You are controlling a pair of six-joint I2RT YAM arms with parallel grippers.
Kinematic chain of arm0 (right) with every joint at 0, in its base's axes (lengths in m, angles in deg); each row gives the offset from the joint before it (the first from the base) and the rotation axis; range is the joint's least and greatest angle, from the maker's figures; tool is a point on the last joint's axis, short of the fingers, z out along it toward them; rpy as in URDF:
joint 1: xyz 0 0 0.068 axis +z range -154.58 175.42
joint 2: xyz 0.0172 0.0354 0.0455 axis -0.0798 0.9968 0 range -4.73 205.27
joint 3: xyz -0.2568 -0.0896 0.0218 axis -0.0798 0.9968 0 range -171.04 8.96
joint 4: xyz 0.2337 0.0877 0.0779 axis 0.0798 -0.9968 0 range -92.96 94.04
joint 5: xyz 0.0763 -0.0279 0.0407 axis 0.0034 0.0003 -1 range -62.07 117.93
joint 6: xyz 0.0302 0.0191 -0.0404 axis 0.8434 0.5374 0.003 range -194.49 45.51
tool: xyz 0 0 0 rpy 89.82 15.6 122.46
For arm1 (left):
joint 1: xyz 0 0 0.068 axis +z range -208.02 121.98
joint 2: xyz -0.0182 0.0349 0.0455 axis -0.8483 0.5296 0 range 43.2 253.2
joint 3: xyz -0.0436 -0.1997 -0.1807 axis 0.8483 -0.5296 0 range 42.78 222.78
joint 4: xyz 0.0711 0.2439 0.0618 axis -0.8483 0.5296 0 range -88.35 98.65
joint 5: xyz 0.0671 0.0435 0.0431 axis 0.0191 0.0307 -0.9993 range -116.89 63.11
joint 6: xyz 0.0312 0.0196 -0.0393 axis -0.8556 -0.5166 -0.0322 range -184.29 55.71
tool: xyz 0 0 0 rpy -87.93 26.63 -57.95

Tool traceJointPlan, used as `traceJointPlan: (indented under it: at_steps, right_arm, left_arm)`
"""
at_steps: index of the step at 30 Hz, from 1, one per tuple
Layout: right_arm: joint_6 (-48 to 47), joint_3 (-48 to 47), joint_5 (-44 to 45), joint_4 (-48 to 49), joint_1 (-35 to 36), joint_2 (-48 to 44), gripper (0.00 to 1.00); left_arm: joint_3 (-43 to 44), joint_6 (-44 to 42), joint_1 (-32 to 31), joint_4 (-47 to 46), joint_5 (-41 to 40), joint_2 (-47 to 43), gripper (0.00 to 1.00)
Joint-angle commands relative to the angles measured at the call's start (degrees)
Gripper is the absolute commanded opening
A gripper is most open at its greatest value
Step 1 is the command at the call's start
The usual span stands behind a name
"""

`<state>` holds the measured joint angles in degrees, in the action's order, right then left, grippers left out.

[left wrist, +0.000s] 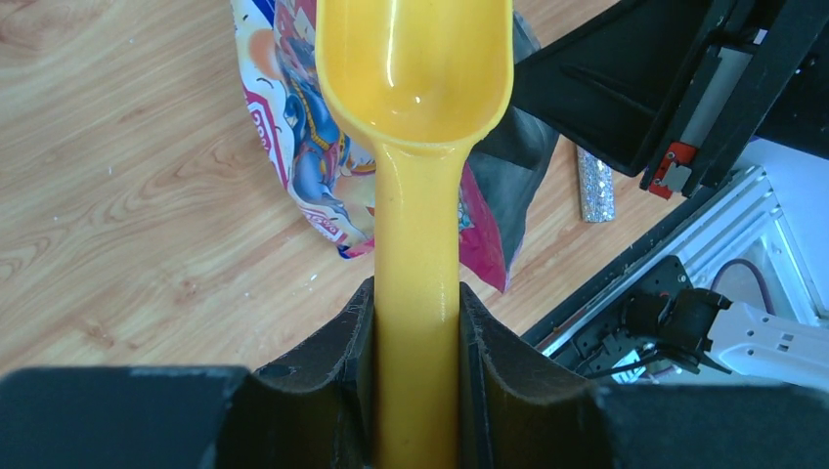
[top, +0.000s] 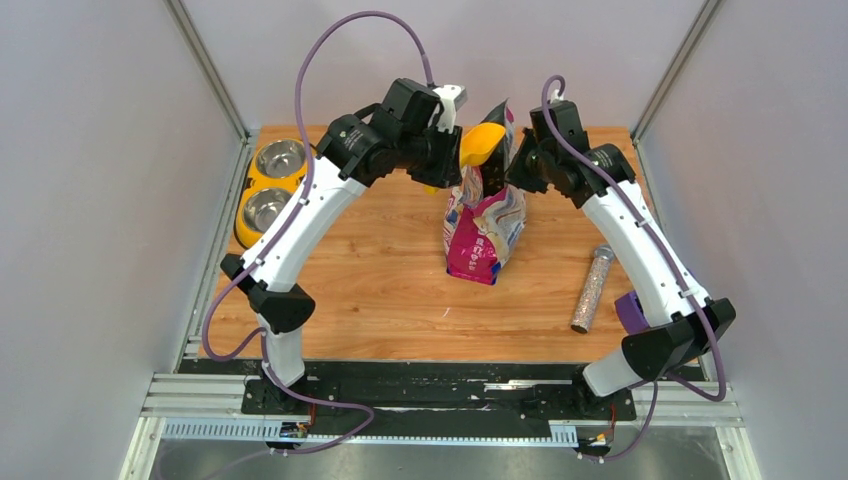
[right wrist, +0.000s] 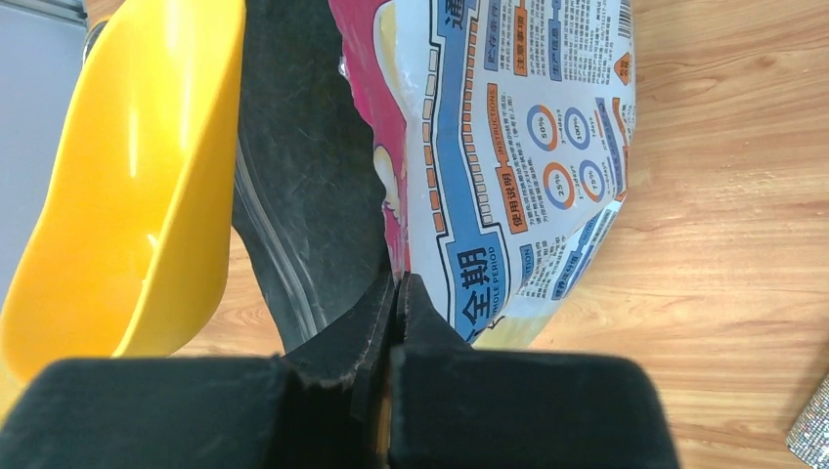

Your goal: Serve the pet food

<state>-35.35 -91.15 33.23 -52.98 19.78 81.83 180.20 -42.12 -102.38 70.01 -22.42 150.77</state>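
The pink, blue and white cat food bag (top: 485,225) stands upright at the table's middle, its top open. My left gripper (top: 440,150) is shut on the handle of a yellow scoop (top: 482,142); the empty scoop bowl (left wrist: 415,63) hovers over the bag's mouth (left wrist: 508,147). My right gripper (top: 515,165) is shut on the bag's upper edge (right wrist: 396,264) and holds it open. The scoop also shows in the right wrist view (right wrist: 127,195), beside the bag's dark inner lining (right wrist: 303,166). No kibble is visible.
A yellow double feeder with two steel bowls (top: 272,185) sits at the table's left edge. A slim speckled tube (top: 591,288) lies at the right, also seen in the left wrist view (left wrist: 594,186). A purple object (top: 630,312) sits by the right arm.
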Motion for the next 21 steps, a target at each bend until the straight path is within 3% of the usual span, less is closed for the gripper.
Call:
traceJointPlan:
  at_steps: [1,3,8,16,21]
  right_arm:
    - [-1.22,-2.66,3.71,-1.11,-0.82,-0.76,0.0]
    - [-3.14,-4.93,4.02,-2.03,-2.96,0.76,0.03]
    - [-7.09,-9.8,1.62,-2.54,-7.47,5.19,0.4]
    - [-11.01,-14.48,-4.38,-2.63,-9.49,11.6,0.43]
    - [-9.25,-14.72,-4.17,-2.02,-9.44,8.6,0.54]
  left_arm:
    - [2.24,-0.41,-0.55,-2.03,0.87,-1.98,0.0]
    - [2.76,-0.21,-0.55,-1.44,-0.48,-1.93,0.0]
    - [3.06,-0.61,-0.63,-1.35,-1.55,-1.48,0.0]
    - [4.31,-0.64,-2.22,-0.56,-3.6,1.58,0.0]
    - [4.03,-1.37,-2.3,0.05,-9.29,0.72,0.0]
